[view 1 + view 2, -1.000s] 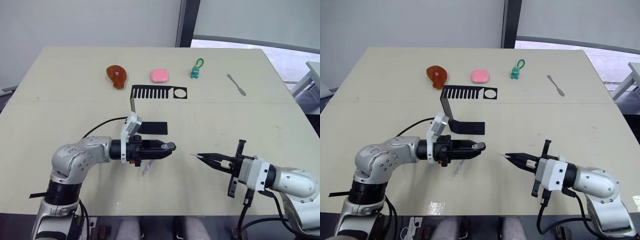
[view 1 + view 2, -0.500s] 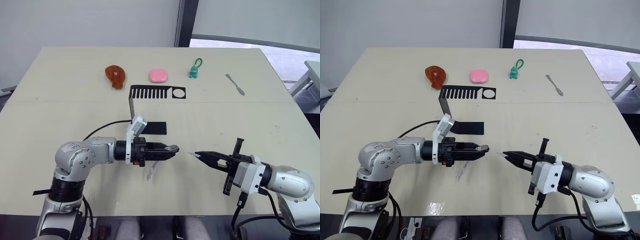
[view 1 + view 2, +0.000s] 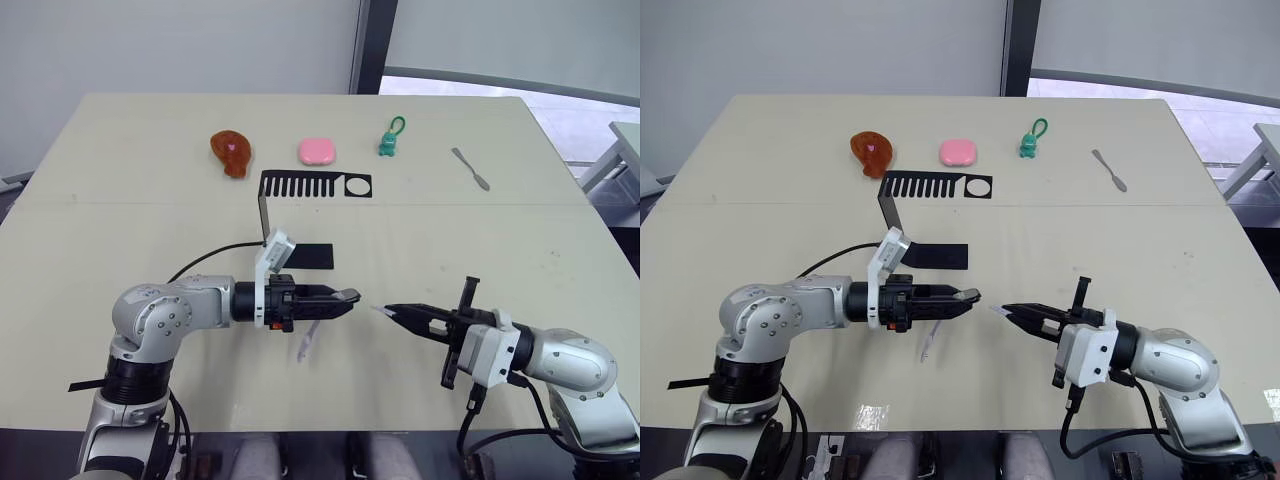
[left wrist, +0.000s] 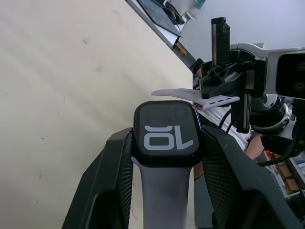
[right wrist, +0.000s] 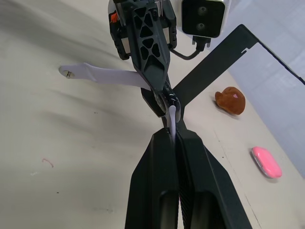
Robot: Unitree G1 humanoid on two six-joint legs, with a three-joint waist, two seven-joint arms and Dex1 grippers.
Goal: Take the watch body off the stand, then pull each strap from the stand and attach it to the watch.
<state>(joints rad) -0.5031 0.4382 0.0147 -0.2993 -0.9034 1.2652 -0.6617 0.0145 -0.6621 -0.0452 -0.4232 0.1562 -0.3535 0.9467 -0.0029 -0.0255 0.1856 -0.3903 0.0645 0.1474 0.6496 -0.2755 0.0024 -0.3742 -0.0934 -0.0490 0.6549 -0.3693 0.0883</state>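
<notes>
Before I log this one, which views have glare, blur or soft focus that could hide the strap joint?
Left wrist view: the watch body is sharp with readable digits, while the right gripper and its strap are softer against a bright background. Right wrist view: its own fingers are blurred up close and the table smears. Left eye view: even light, and the joint is too small to judge.
</notes>
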